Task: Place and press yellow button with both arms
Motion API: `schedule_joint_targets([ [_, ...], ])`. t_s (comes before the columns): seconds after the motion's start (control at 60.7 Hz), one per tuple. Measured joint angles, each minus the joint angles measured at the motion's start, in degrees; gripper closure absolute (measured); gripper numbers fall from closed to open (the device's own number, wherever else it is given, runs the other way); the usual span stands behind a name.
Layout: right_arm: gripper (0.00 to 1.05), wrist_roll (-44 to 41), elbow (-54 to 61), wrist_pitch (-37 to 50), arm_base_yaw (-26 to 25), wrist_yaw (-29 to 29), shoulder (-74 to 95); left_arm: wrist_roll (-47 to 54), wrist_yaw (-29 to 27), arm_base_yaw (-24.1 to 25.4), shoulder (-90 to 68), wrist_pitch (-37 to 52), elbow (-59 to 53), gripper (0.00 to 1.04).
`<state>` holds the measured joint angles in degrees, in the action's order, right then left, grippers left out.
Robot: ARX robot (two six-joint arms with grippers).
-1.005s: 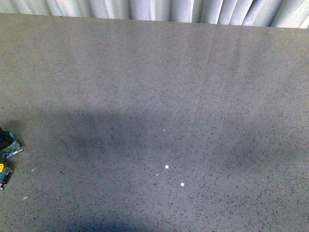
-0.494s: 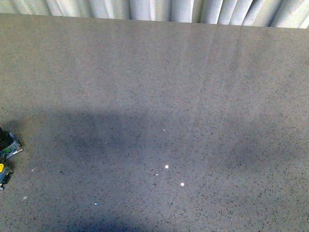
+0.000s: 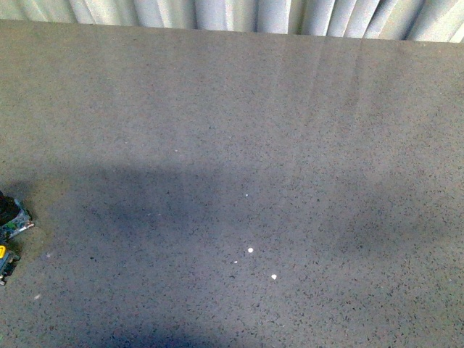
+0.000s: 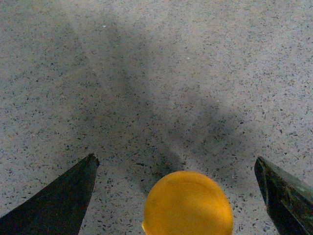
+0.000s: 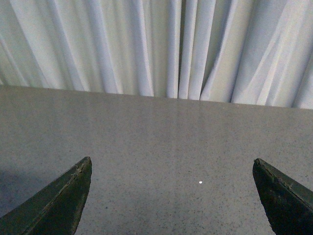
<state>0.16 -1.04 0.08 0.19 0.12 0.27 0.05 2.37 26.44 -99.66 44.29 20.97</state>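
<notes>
left jaws wide apart, yellow button (image 4: 187, 203) midway between them

Front view: high, angled down over worktop (image 3: 239, 130) toward far edge and curtain (image 3: 217, 11). Left wrist view: close, steeply down onto yellow button (image 4: 187, 203). Right wrist view: low, facing curtain; shares worktop's far edge with front view.
</notes>
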Motion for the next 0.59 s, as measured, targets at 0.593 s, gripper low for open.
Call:
schedule_joint_targets([
  [0.593, 0.09, 0.00, 0.00, 0.00, 0.00, 0.00, 0.00, 0.83, -0.07, 0.00, -0.44, 0.15, 0.44, 0.41],
])
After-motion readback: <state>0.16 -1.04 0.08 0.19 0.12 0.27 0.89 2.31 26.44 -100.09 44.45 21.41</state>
